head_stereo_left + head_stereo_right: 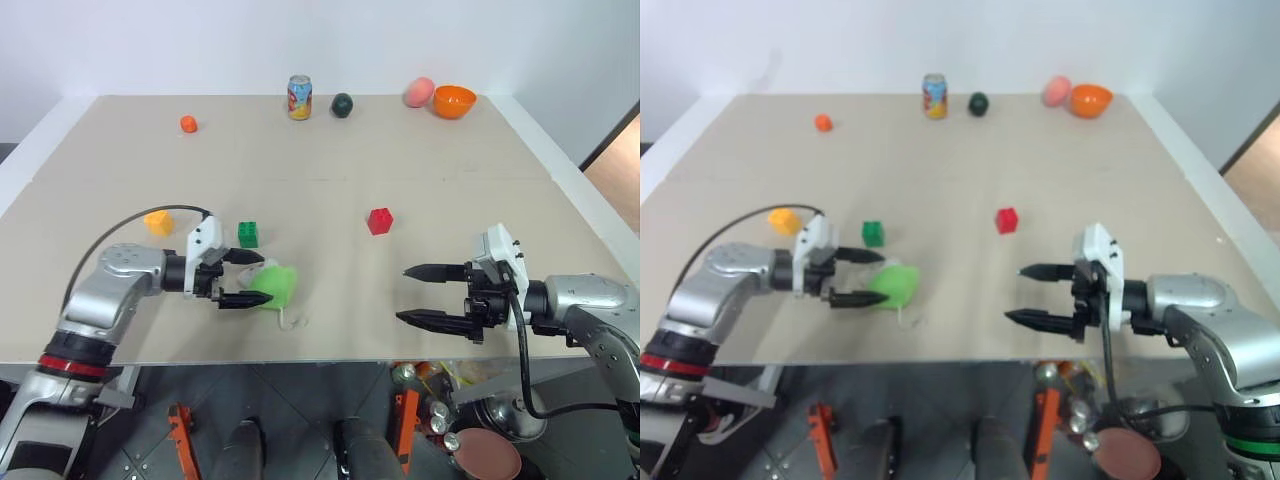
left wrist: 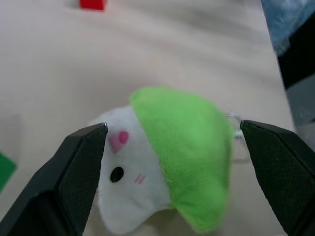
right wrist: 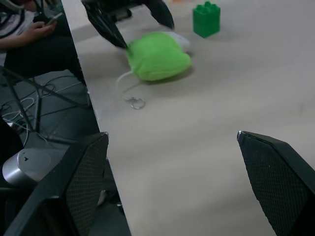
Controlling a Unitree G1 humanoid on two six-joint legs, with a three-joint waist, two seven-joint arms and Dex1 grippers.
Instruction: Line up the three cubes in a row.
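While both claws hover over the table (image 1: 330, 300), each stands wide and empty. The left gripper (image 1: 243, 278) brackets a green-and-white plush toy (image 1: 274, 284) without closing on it; the right gripper (image 1: 420, 294) hangs over bare tabletop. Three cubes lie scattered, none yet lined up: one green cube (image 1: 248, 234) just beyond the plush, one yellow-orange cube (image 1: 158, 222) near the left arm, one red cube (image 1: 379, 220) well apart toward the middle. All the lining up seems left to do.
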